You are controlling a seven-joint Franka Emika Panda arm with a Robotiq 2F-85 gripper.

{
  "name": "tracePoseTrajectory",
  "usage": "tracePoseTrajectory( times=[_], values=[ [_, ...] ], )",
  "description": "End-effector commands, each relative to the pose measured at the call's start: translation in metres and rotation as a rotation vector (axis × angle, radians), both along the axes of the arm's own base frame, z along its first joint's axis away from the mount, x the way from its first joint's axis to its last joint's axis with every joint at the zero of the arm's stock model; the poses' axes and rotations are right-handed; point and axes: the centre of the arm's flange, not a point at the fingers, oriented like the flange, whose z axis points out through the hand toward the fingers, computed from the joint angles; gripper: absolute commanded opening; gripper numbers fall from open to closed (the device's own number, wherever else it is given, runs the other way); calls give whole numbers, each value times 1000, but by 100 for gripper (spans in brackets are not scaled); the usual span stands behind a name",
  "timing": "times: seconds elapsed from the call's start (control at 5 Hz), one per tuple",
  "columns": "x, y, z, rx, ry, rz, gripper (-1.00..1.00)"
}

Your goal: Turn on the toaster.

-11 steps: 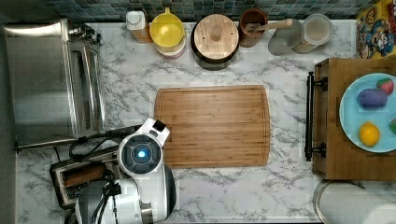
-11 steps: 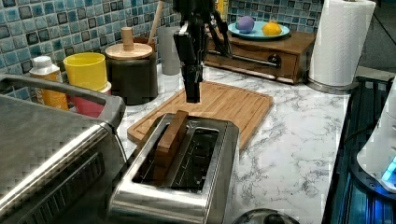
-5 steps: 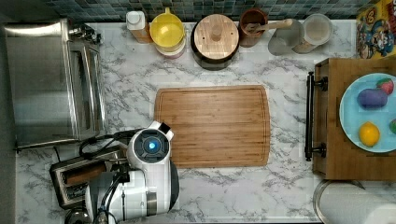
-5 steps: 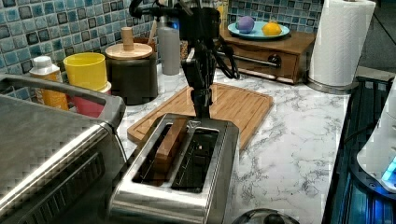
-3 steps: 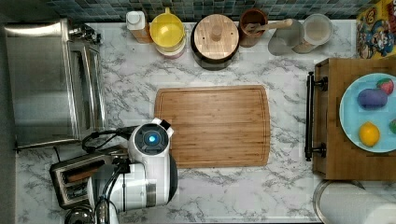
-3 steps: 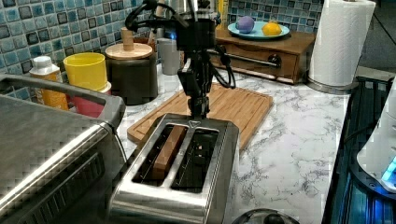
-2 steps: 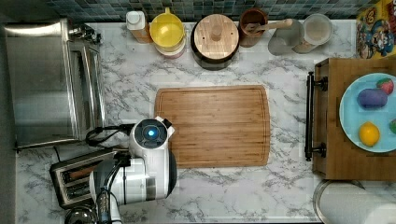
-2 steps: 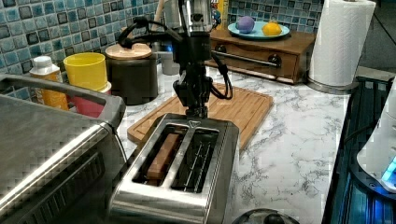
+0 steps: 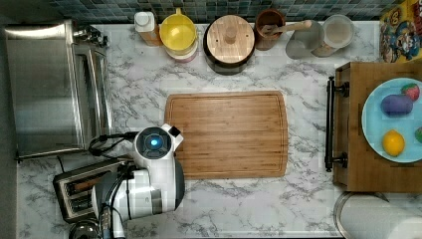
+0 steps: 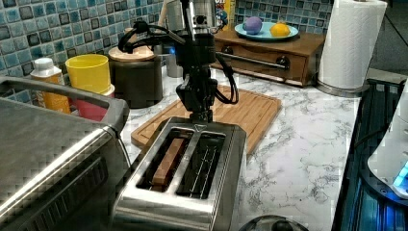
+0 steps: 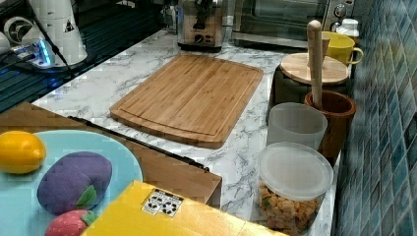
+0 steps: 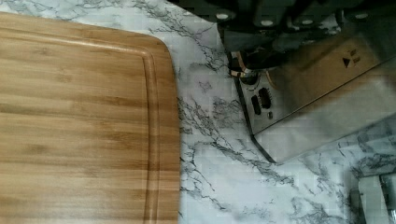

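Even, moderately bright indoor light; white marble-patterned bench (image 9: 298, 209) well lit in the top view, soft shadows only. Blocky compression smear in every view. Dull sheen on the small brushed-steel pop-up toaster (image 10: 192, 192) in the left view. Blue glow at the left view's right edge. Wrist view: upper area dark, soft-focused.

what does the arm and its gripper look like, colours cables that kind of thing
The arm has glossy white rounded shells with dark grey bands at the joints, and a round cap with a glowing blue ring. Toward the gripper it is black, with looped black cables hanging beside it.
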Motion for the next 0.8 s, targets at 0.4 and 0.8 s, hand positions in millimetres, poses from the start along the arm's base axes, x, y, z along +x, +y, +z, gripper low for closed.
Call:
tracePoseTrajectory(
  times=[0.4,0.8],
  values=[
    [-55,-13,-85,-117,171,-51,-100],
    [-55,-13,-85,-117,171,-50,-100]
  ],
)
